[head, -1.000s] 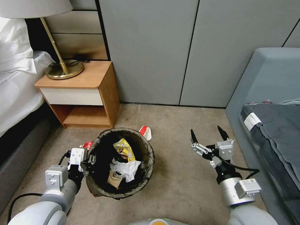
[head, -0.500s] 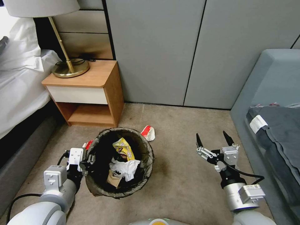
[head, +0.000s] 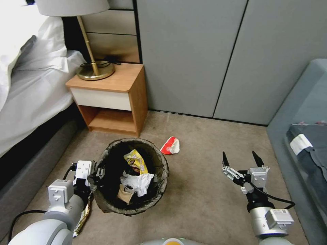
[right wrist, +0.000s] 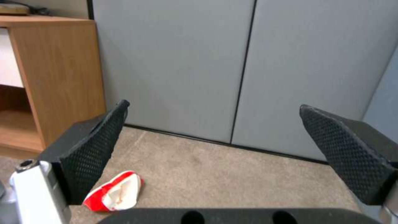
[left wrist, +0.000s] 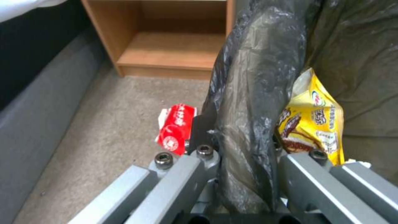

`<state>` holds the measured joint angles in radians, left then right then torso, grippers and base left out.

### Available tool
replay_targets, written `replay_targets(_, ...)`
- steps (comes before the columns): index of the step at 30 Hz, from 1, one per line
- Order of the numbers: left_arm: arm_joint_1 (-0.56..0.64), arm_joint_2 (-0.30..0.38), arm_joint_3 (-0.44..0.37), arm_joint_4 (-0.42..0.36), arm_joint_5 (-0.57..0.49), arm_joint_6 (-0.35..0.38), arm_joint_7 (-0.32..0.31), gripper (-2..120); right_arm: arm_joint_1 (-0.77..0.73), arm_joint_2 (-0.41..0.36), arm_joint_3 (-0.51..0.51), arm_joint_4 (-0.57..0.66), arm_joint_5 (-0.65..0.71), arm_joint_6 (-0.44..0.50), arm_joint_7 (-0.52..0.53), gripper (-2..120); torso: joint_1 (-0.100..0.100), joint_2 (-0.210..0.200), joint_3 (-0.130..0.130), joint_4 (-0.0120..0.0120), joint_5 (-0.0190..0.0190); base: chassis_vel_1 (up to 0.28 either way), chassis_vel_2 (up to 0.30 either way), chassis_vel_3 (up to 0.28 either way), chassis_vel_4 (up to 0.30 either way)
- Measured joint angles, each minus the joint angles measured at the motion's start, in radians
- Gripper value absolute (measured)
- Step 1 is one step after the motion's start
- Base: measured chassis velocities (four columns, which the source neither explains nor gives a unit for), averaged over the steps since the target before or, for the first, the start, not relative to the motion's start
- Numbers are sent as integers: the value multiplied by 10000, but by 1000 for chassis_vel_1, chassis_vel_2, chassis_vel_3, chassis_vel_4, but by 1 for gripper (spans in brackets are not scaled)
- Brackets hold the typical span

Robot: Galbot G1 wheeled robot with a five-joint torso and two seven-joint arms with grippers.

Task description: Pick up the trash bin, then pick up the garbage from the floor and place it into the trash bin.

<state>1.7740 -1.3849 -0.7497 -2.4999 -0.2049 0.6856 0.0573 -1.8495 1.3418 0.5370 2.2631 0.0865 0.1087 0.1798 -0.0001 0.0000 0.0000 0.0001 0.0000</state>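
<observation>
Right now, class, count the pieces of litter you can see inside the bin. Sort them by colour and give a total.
Yellow snack wrapper: 1
White tissue: 1
Brown paper: 1
Total showing in the trash bin: 3

Standing on a wooden nightstand (head: 115, 90): 1 brass lamp (head: 93, 64). Lying alongside: a white-sheeted bed (head: 30, 92). Running behind: grey wall panels (head: 211, 58).

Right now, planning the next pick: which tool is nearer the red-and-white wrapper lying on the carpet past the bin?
Right. The left tool grips the bin rim; the right tool hovers open nearer the red-and-white wrapper.
</observation>
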Motion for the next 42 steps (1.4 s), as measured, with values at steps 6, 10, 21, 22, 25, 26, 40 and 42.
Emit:
replay_targets(6,17,-5,4,0,23,-25,1,3,7,28,33,-73,0,226,57,100,0,0,0,-1,0,59,57,52,55)
replay_targets(10,52,-11,12,0,65,-99,1,3,-5,50,63,-107,-8,311,58,100,0,0,0,0,0,63,38,61,62)
replay_targets(21,113,-35,14,0,114,-221,9,3,-8,106,23,-166,-23,355,118,100,0,0,0,-1,0,0,0,0,0)
replay_targets(22,114,-40,14,0,120,-223,8,3,-12,109,20,-174,-23,355,130,100,0,0,0,-1,0,0,0,0,0)
replay_targets(25,122,-45,32,0,157,-228,10,3,-55,123,17,-213,-41,398,154,100,0,-1,0,-1,0,0,0,0,0)
replay_targets(26,122,-45,32,0,157,-228,10,3,-55,123,17,-213,-41,398,154,100,0,-1,0,-1,0,0,0,0,0)
replay_targets(40,121,-7,38,0,158,-228,48,3,-108,204,-83,-283,-165,467,188,100,0,0,0,-3,-1,-60,67,58,-70)
replay_targets(42,121,-5,33,0,154,-228,49,3,-108,205,-105,-292,-179,469,189,100,0,0,0,-1,0,-146,160,156,-156)
